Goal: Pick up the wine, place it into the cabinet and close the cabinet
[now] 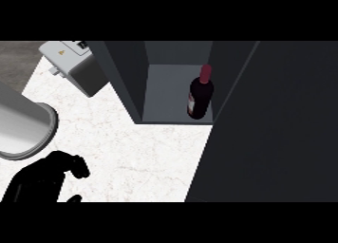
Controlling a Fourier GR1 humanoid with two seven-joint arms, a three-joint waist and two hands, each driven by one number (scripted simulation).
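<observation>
wine point(199, 95) upright inside cabinet point(168, 90), 1 o'clock | glass: heavy, slick, breakable; take round the body | left hand point(42, 180) 7 o'clock over worktop point(130, 142), open or curled: cannot tell | right hand unseen | door point(277, 123) seemingly open

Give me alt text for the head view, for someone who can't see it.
A wine bottle stands upright inside the open cabinet, at the right of its shelf, with nothing holding it. The dark cabinet door stands open at the right, and the left hand is low at the left over the pale counter.
</observation>
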